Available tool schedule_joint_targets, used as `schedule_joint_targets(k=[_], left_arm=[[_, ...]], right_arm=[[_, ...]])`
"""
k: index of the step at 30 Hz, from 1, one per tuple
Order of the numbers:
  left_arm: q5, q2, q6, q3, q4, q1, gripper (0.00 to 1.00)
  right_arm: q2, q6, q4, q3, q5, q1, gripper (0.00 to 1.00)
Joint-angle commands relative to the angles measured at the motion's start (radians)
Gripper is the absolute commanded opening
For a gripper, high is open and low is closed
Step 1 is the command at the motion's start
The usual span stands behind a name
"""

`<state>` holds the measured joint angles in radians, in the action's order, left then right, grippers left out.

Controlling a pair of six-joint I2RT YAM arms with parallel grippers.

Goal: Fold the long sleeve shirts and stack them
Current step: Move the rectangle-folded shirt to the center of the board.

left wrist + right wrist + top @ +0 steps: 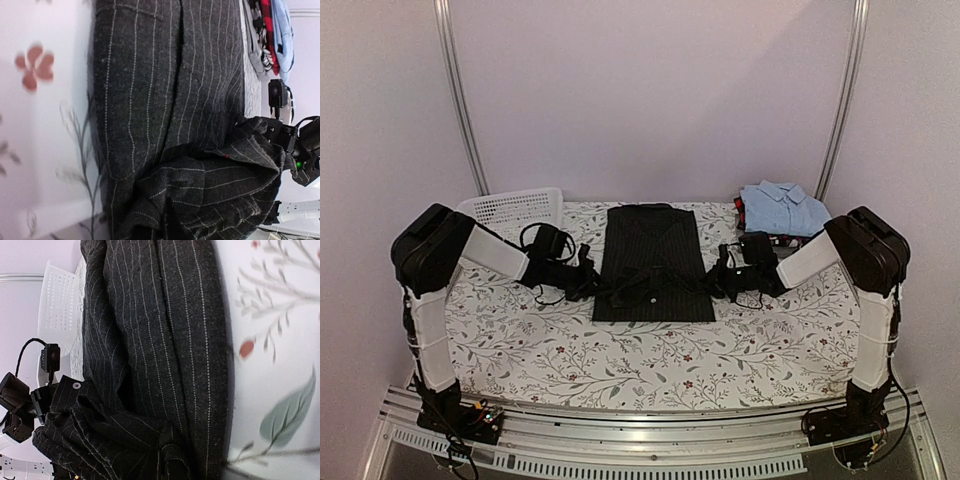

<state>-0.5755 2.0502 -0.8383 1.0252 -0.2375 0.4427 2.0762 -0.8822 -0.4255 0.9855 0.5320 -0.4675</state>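
While the black pinstripe shirt (650,245) lies in the middle of the bench (620,365), both pincers hold it from the sides. The shirt is folded into a long, narrow shape, with its collar at the far end. The left pincer (588,283) is closed tight on the cloth at the shirt's left edge. The right pincer (722,278) is closed tight on the cloth at its right edge. Between them the cloth is bunched up in a dark band across the near part of the shirt. In each wrist view the bunched cloth hides that arm's own fingers. A small white button (76,385) shows on the bunched cloth near the left pincer. The light blue shirt (782,207) lies folded at the far right corner, on top of other clothes. A white basket (510,207) sits at the far left corner, well apart from the shirts.
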Motion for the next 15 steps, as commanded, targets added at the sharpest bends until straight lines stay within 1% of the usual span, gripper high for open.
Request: schedule_joint_targets(k=[1, 4, 7, 11, 15], left_arm=[[0.050, -0.118, -0.041, -0.173, 0.001, 0.056, 0.00], [0.069, -0.214, -0.060, -0.273, -0.012, 0.092, 0.00], [0.087, -0.291, -0.075, -0.328, -0.010, 0.114, 0.00], [0.103, -0.356, -0.075, -0.324, 0.031, 0.119, 0.00], [0.116, -0.367, -0.066, -0.287, 0.073, 0.117, 0.00]], right_arm=[[-0.099, -0.037, 0.018, -0.176, -0.048, -0.055, 0.00], [-0.192, -0.075, -0.019, -0.282, -0.075, -0.089, 0.00], [-0.275, -0.095, -0.024, -0.343, -0.100, -0.109, 0.00], [-0.343, -0.106, -0.025, -0.359, -0.107, -0.111, 0.00], [-0.349, -0.100, -0.013, -0.322, -0.111, -0.108, 0.00]])
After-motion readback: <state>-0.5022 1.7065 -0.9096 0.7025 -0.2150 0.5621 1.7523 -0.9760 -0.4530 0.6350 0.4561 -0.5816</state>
